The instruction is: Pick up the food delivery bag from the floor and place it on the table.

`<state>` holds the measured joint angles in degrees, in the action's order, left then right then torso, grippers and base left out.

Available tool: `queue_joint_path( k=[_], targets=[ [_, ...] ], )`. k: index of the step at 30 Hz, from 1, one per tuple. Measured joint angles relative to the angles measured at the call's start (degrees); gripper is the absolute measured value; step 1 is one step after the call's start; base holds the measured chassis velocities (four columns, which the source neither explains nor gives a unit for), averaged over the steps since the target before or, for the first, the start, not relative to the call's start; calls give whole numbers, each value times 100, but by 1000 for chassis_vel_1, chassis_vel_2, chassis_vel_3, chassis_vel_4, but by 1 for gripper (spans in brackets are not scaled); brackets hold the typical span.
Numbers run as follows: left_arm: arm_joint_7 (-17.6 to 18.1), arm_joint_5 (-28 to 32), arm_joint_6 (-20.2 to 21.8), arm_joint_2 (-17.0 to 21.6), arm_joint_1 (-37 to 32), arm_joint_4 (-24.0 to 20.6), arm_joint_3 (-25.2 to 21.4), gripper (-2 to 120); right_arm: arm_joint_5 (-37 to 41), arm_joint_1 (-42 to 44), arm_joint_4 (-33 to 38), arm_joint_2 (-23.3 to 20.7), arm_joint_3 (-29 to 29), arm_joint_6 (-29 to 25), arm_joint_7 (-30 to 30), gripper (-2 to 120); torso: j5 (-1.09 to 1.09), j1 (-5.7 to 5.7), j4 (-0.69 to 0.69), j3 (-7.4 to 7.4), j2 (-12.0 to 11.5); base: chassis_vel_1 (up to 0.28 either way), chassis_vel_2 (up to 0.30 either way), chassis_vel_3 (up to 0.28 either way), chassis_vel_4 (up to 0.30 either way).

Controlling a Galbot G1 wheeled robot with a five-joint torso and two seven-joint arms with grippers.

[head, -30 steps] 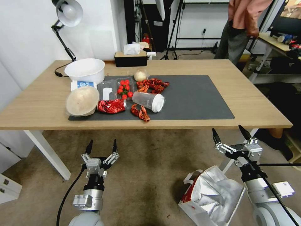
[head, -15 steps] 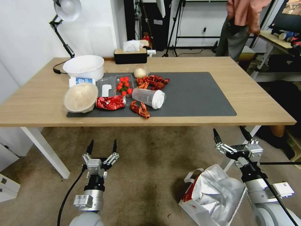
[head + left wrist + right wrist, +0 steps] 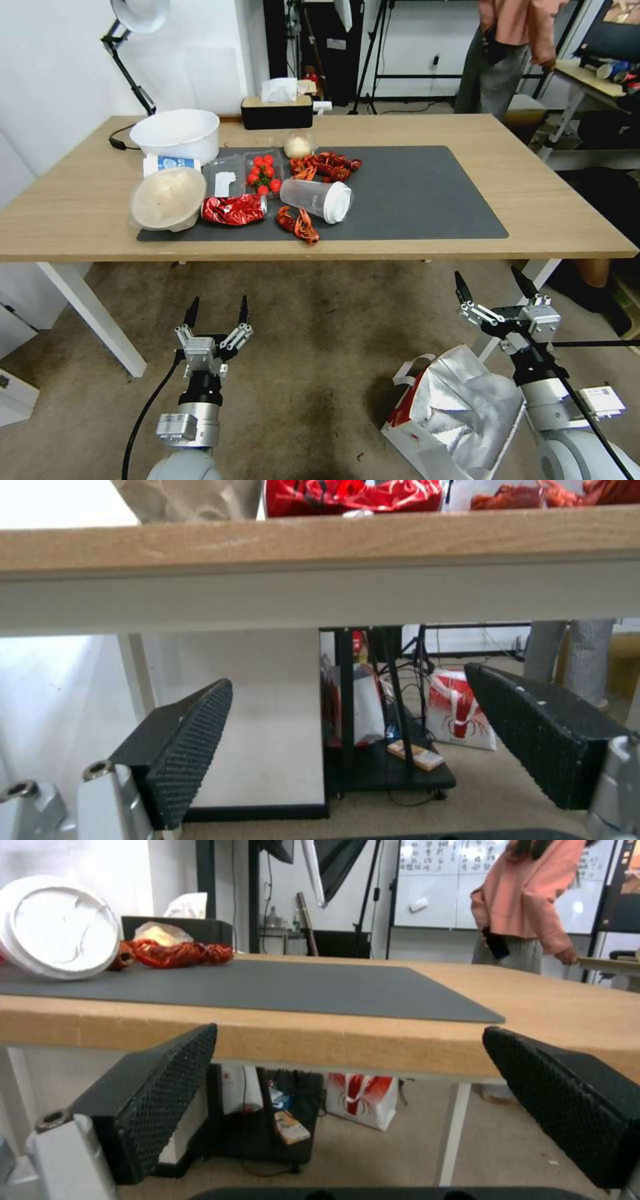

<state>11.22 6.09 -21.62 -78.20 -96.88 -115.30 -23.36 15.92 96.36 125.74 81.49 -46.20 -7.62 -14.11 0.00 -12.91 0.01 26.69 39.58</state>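
Observation:
The food delivery bag [image 3: 453, 413], white and red with crumpled silver foil lining and white handles, lies on the stained brownish floor [image 3: 320, 347] at the lower right. My right gripper [image 3: 489, 280] hangs open just above and beyond it, under the table's front edge, touching nothing. Lower left, my left gripper [image 3: 218, 305] is open over bare floor. The light-wood table [image 3: 567, 220] carries a dark grey mat [image 3: 420, 193]. From the wrist views, the left gripper [image 3: 347, 680] and right gripper [image 3: 350, 1032] face the table edge [image 3: 333, 535] [image 3: 533, 990], fingers spread.
Food clutter covers the mat's left: white bowl [image 3: 177, 133], tipped plastic cup [image 3: 317, 199], red crayfish [image 3: 327, 167]. A white table leg [image 3: 100, 320] stands left; another leg [image 3: 490, 343] stands beside the bag. A small white-and-red bag [image 3: 460, 710] sits far beyond the table.
The head camera has moved, so the table sits a little higher in the picture. Both grippers stay open and the bag lies where it was.

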Motion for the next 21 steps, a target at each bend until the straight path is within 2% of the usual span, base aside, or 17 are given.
queue_joint_path(
  k=[15,20,21],
  targets=[
    [-10,-11,-36,-37,-15,28,5,88,0,70,-12,-22,-30,-29,55,100,0,157,0,-234,-392,0,0,0,0],
    [-13,-14,-37,-41,-16,37,8,88,0,74,-12,-24,-30,-29,63,100,0,177,0,-262,-437,0,0,0,0],
    [-16,-25,-39,-47,-21,48,12,88,2,78,-12,-31,-31,-29,66,100,0,209,0,-306,-515,0,0,0,0]
  ],
)
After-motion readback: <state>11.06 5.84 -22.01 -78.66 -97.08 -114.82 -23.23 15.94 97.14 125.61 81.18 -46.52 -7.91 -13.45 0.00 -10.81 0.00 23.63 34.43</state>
